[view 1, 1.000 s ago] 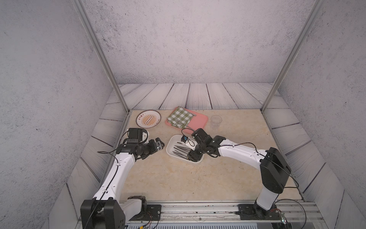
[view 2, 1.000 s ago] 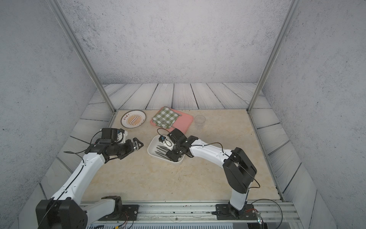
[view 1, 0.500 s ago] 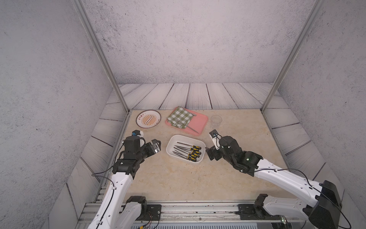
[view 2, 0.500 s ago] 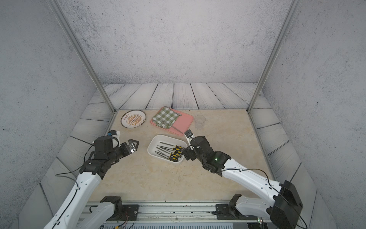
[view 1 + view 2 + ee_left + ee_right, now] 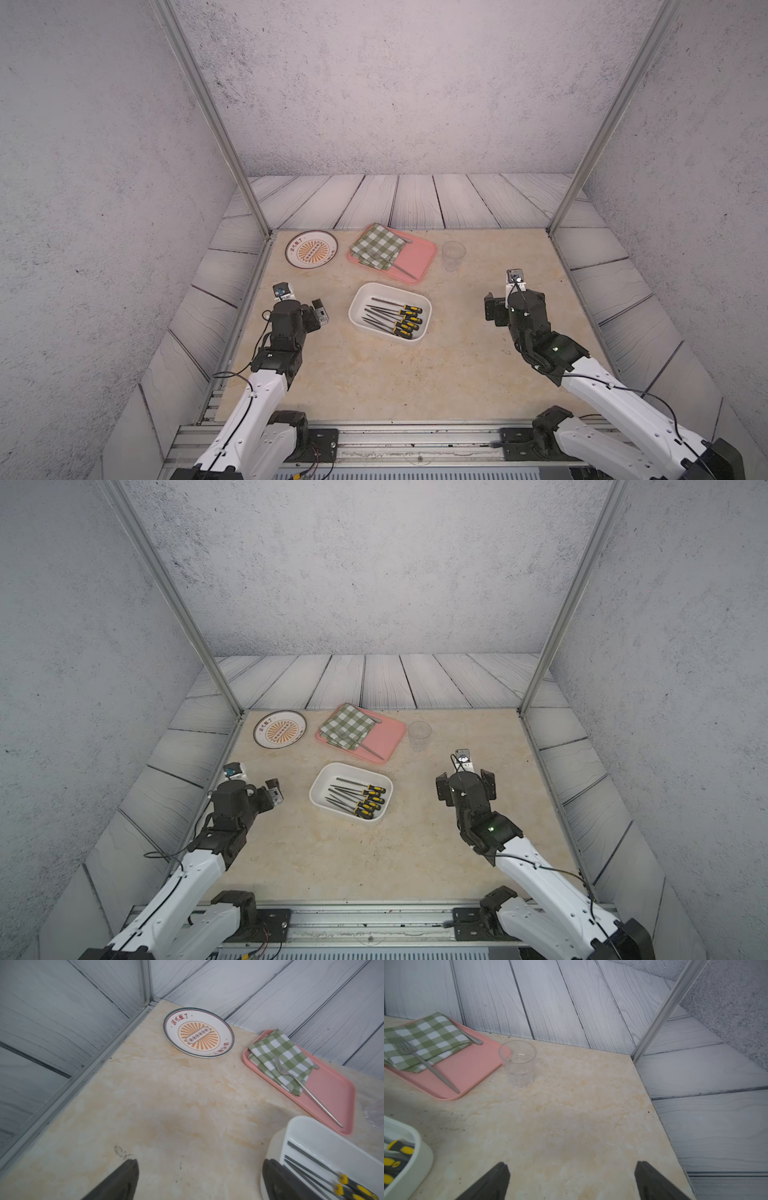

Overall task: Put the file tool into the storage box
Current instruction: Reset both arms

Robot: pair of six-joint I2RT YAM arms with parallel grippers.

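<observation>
1. Right gripper (image 5: pixel 572 1164) hangs spread wide and empty, well apart from the box (image 5: pixel 365 296).
2. Left gripper (image 5: pixel 200 1161) gapes too, holding nothing, near the box's other side.
3. Files (image 5: pixel 395 319) lie inside the box (none loose on the table (image 5: pixel 374 374), as far as I can see).
4. The job looks finished to me; the next move calls only for parking both arms.

The only legible writing is on the round white ceramic plate with a green rim and an orange sunburst (image 5: pixel 199 1035), at the far left corner of the worktop (image 5: pixel 166 1118). Red Chinese characters along its rim appear to read "該吃飯了". A second red group opposite and the small marks in the central banner are too small to read.
</observation>
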